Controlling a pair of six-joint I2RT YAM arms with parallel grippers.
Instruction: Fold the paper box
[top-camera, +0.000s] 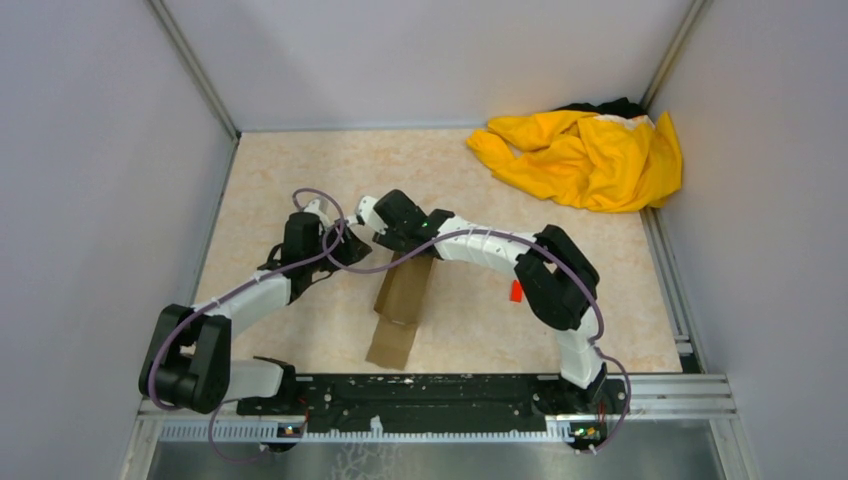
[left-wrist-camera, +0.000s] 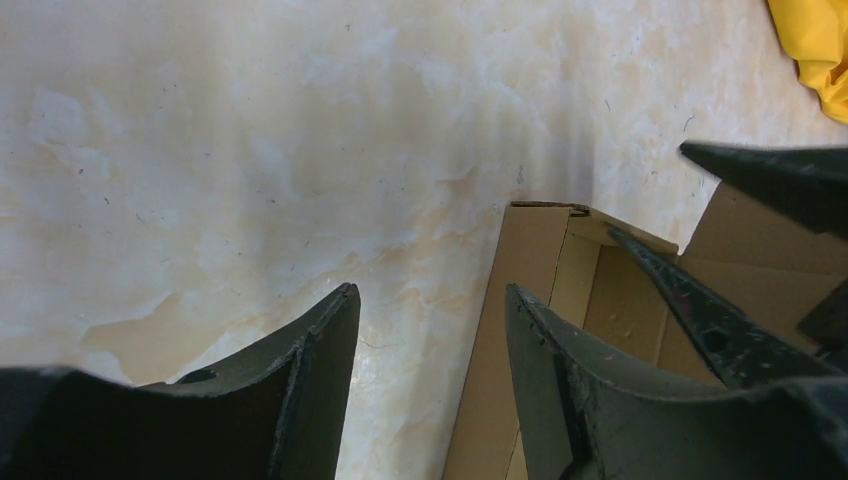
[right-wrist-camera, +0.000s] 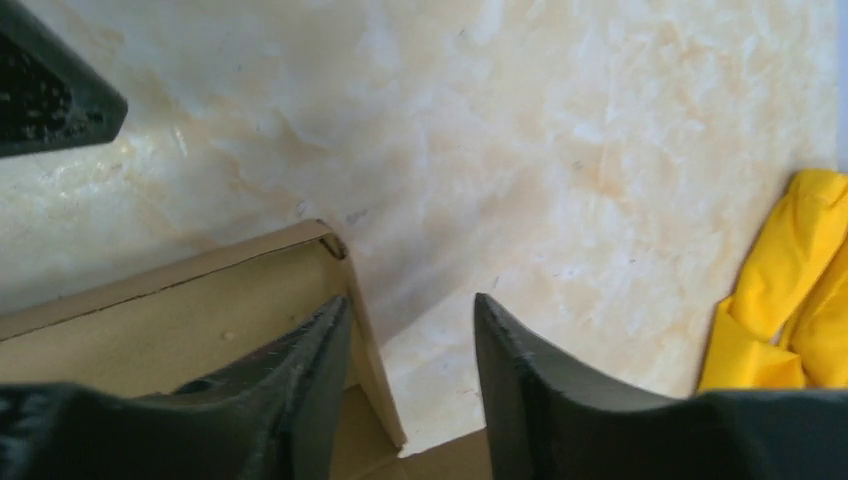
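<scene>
The paper box (top-camera: 402, 300) is a brown cardboard piece lying lengthwise at the table's middle, partly raised into walls at its far end. In the left wrist view my left gripper (left-wrist-camera: 430, 290) is open beside the box's side wall (left-wrist-camera: 530, 260), its right finger (left-wrist-camera: 560, 350) over the cardboard. My right gripper (right-wrist-camera: 410, 300) is open too, astride a standing wall of the box (right-wrist-camera: 200, 310) without pinching it. From above, the left gripper (top-camera: 352, 250) is left of the box and the right gripper (top-camera: 400, 240) over the box's far end.
A crumpled yellow cloth (top-camera: 590, 155) lies in the back right corner and shows in both wrist views (left-wrist-camera: 825, 50) (right-wrist-camera: 780, 300). A tiny red block (top-camera: 516, 291) sits by the right arm's elbow. Grey walls enclose the marbled table on three sides.
</scene>
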